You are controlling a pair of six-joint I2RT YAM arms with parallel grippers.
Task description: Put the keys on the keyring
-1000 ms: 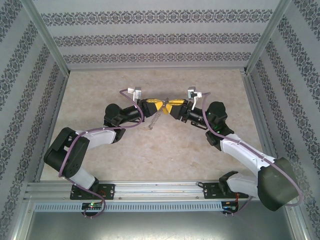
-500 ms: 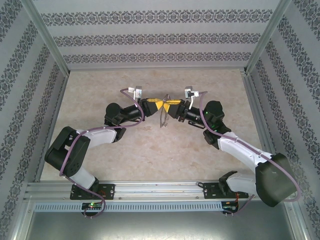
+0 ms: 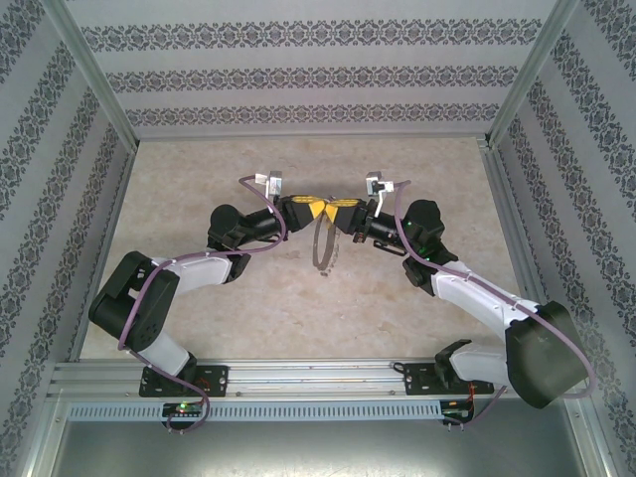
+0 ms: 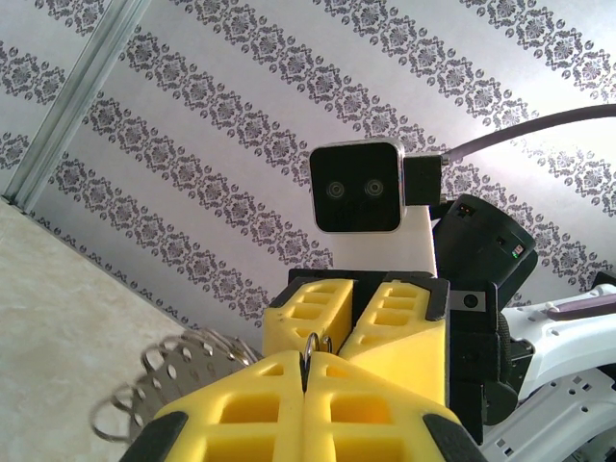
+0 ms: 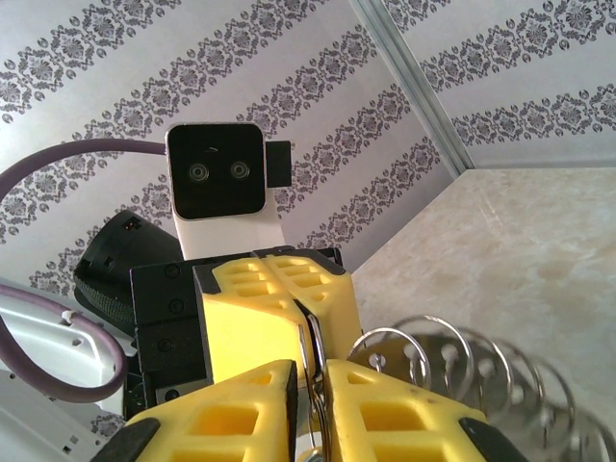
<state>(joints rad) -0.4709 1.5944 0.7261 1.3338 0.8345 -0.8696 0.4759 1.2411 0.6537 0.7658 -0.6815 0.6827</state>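
My two grippers meet tip to tip above the middle of the table. The left gripper has its yellow fingers pressed together on a thin loop of wire belonging to the keyring. The right gripper is shut on thin metal of the same keyring, which keeps a narrow gap between its pads. The grey hoop hangs below the fingertips, and its bumpy fringe of perforated metal and wire loops trails to the side.
The beige tabletop is walled by patterned panels at the back and both sides. A metal rail with the arm bases runs along the near edge. Each wrist camera faces the other at close range.
The right gripper has closed in slightly leftward on the left one. The hoop has swung from a tilt to the left to hang under the fingertips, showing more of its width.
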